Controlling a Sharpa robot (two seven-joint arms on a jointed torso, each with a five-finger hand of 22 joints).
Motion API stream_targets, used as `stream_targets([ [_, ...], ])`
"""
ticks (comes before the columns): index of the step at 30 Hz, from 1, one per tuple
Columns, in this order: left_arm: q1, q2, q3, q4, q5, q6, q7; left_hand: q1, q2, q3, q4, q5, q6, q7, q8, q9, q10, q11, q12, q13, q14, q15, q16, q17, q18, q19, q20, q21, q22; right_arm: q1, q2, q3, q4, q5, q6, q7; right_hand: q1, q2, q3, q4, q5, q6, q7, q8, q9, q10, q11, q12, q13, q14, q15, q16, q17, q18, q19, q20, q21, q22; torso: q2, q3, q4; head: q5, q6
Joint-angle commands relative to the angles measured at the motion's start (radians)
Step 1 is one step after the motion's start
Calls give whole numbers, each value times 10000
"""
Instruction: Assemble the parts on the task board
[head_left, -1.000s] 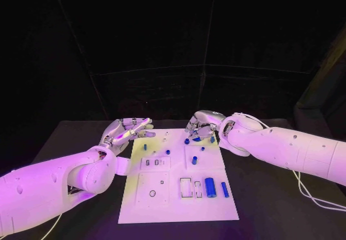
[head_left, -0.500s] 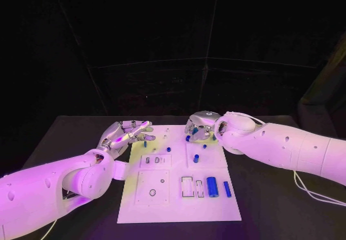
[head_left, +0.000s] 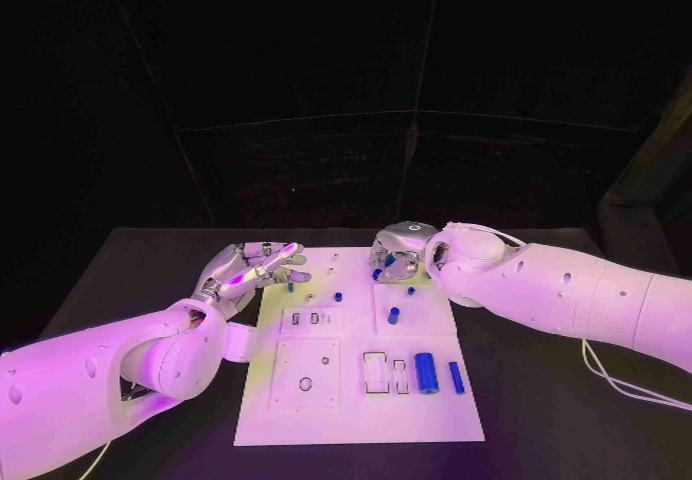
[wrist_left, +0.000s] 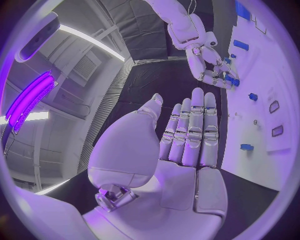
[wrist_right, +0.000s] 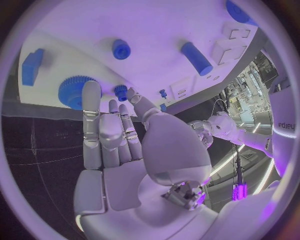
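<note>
Desk (head_left: 144, 260): a flat black surface, matte, carrying the board in its middle.
Task board (head_left: 346, 410): a smooth white rectangular plate with shallow cut-out recesses, lying flat on the desk between the two arms.
Parts near the front: a fat blue cylinder (head_left: 426, 372) and a slimmer blue rod (head_left: 456, 376) lie side by side near the board's right edge, next to two narrow rectangular slots (head_left: 384, 373).
Parts mid-board: a short blue peg (head_left: 392, 316) stands apart from a smaller blue stud (head_left: 338, 297).
Parts at the far end: the right wrist view shows a blue toothed gear (wrist_right: 74, 91) and a blue square block (wrist_right: 31, 66) near the board's edge, with a round blue knob (wrist_right: 121, 49) further in.
Left robot hand (head_left: 257, 268): silver, jointed metal, hovering at the board's far left edge, fingers stretched out straight and holding nothing.
Right robot hand (head_left: 398, 254): silver, over the board's far end above the gear, fingers partly curled with the thumb tip near the fingertips, nothing in its grasp.
</note>
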Motion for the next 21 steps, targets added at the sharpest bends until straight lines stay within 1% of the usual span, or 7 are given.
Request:
stream_targets([
  [1, 25, -23, 8, 53, -72, 188, -2, -25, 76, 17, -65, -11, 70, 35, -44, -10, 36, 31, -64, -17, 34, 4, -81, 18, 60, 74, -26, -56, -13, 26, 47, 9, -48, -102, 297, -51, -31, 79, 102, -4, -42, -8, 6, -15, 12, 86, 5, 25, -1, 325, 83, 85, 87, -34, -24, 37, 109, 108, 38, -9, 12, 26, -11],
  [6, 31, -51, 8, 111, -71, 200, -16, -25, 83, 13, -93, -11, 70, 41, -70, -11, 36, 37, -99, -18, 14, 12, -122, 29, 58, 76, -22, -75, -28, 27, 141, 9, -150, -94, 487, -45, -40, 234, 455, 29, -195, 123, -47, 7, 25, 337, -55, 67, 0, 341, 46, 440, 452, -94, 64, 36, 576, 636, 58, -2, 4, 53, -43],
  [8, 32, -56, 8, 139, -71, 214, -21, -11, 93, 19, -120, -11, 70, 45, -87, -11, 35, 41, -123, -19, 6, 16, -147, 37, 57, 77, -19, -87, -38, 27, 197, 8, -222, -92, 595, -61, -40, 254, 577, 26, -274, 160, -55, 6, 25, 380, -65, 54, -4, 333, 38, 506, 503, -103, 60, 35, 669, 726, 53, -3, -2, 59, -88],
  [14, 34, -63, 8, 158, -71, 248, -34, 14, 106, 28, -178, -11, 72, 52, -123, -12, 37, 48, -172, -20, -9, 24, -201, 55, 56, 75, -12, -117, -62, 26, 275, 7, -333, -102, 718, -86, -68, 192, 857, 0, -378, 187, -49, -13, 17, 403, -66, 12, -10, 296, 44, 616, 554, -112, 8, 43, 842, 865, 91, -3, 35, 62, -114],
  [16, 34, -63, 8, 152, -71, 258, -40, 23, 110, 32, -194, -11, 73, 53, -131, -12, 40, 48, -183, -20, -11, 25, -213, 59, 56, 76, -11, -123, -67, 26, 292, 7, -355, -104, 731, -80, -68, 192, 857, 0, -378, 187, -49, -13, 17, 403, -66, 12, -10, 296, 44, 616, 554, -112, 8, 43, 842, 865, 91, -3, 27, 61, -129],
  [19, 34, -64, 8, 147, -71, 266, -41, 36, 116, 39, -215, -11, 77, 53, -140, -11, 45, 48, -196, -20, -11, 26, -227, 66, 57, 77, -9, -131, -74, 26, 306, 7, -366, -106, 659, -38, -84, 164, 1029, -3, -387, 233, -46, -4, 21, 458, -64, 19, -7, 277, 42, 676, 583, -115, -34, 52, 925, 926, 91, -5, 23, 81, -139],
  [21, 34, -64, 8, 144, -71, 268, -44, 36, 116, 39, -215, -11, 77, 53, -140, -11, 45, 48, -196, -20, -11, 26, -227, 66, 57, 77, -9, -131, -74, 26, 303, 7, -347, -103, 327, 53, -49, 208, 1152, -6, -404, 353, -54, 43, 42, 585, -86, 62, 8, 286, 17, 754, 673, -137, 12, 49, 1070, 1116, 94, -10, 21, 89, -153],
])
